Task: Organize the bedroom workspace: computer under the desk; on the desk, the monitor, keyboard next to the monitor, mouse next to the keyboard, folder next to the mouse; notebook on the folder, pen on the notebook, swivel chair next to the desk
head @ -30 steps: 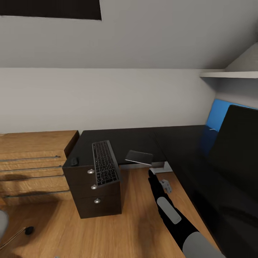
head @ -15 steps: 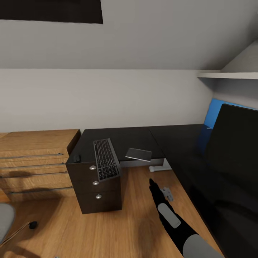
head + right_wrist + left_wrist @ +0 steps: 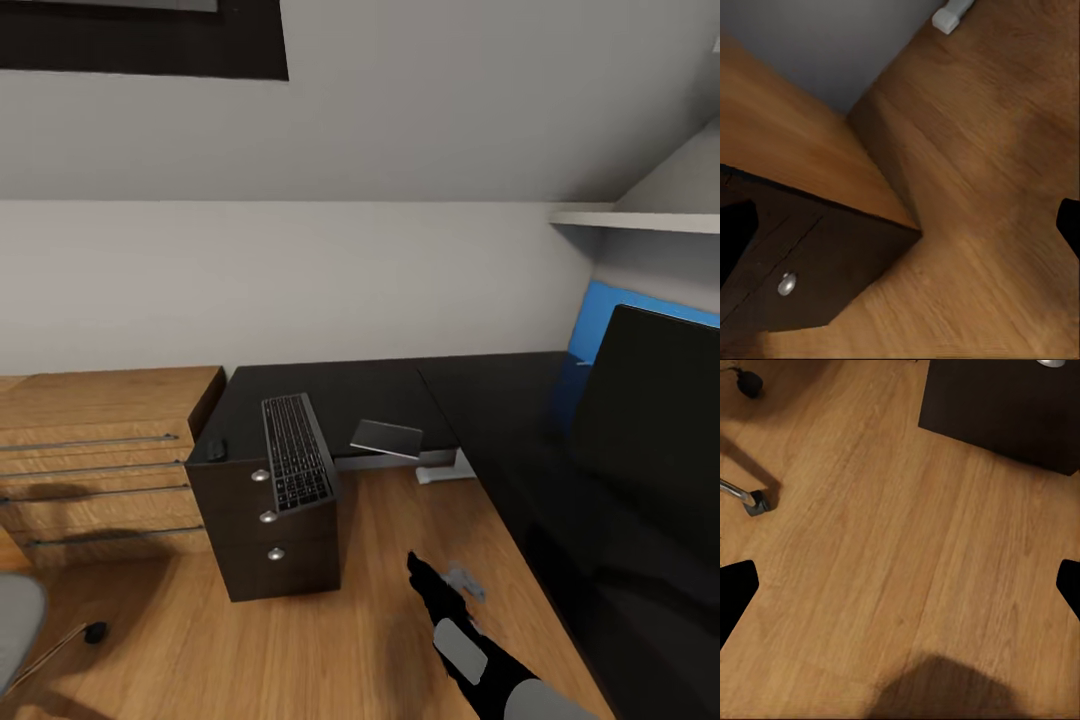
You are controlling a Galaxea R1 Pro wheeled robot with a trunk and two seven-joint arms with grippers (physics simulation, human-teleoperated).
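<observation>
Head view, item by item as I read it: black L-shaped surface point(image 3: 400, 385) along the wall; keyboard point(image 3: 296, 452) lying on its drawer-unit end, front edge overhanging the drawers, so poorly seated and well apart from the monitor point(image 3: 655, 420), which stands on the other wing. Blue panel point(image 3: 620, 305) upright behind the monitor, against the wall. Small dark object, possibly the mouse point(image 3: 214, 449), near the keyboard; I cannot confirm. Grey flat item point(image 3: 387, 438) at the surface's inner edge, unidentified. Swivel chair point(image 3: 15, 625) at the frame's corner, well away. Left tool point(image 3: 900, 585) spread wide, nothing between its tips, over bare floor. Right tool point(image 3: 907, 217) likewise parted and carrying nothing, beside the drawer unit point(image 3: 802, 262).
</observation>
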